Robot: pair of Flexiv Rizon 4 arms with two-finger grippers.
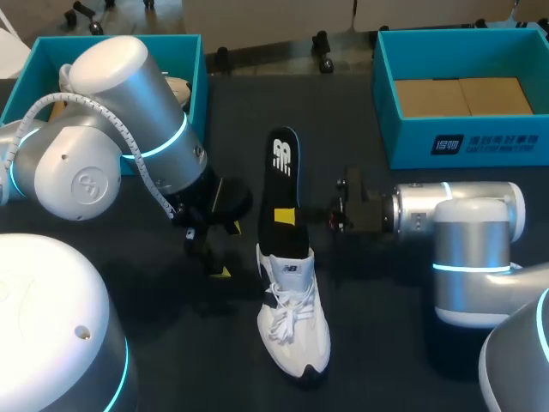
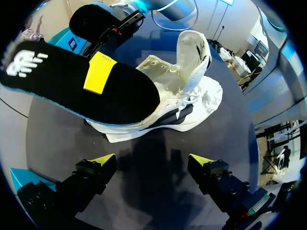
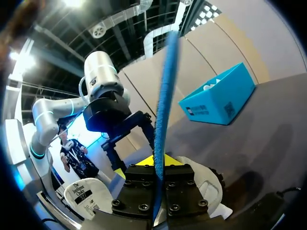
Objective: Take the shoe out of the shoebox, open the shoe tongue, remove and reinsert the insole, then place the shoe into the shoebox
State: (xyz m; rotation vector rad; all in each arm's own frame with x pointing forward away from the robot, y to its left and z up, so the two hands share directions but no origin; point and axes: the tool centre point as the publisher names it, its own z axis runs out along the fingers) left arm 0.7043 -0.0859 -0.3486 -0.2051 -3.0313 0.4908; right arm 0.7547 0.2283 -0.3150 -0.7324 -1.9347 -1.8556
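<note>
Head view shows your right gripper [image 1: 287,216] pinching the insole [image 1: 281,167], likely light and floppy, mid-length; left gripper [image 2: 152,160] gapes empty, so support its free end.

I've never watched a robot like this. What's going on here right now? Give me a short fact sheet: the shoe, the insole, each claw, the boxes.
Shoe: white shoe lying on the table, outside both boxes, tongue raised
Insole: black insole, one end at the shoe's opening, the rest sticking out
Right gripper: shut on the insole
Left gripper: open, empty, beside the shoe
Left shoebox: teal, something white inside
Right shoebox: teal, brown cardboard inside
</note>
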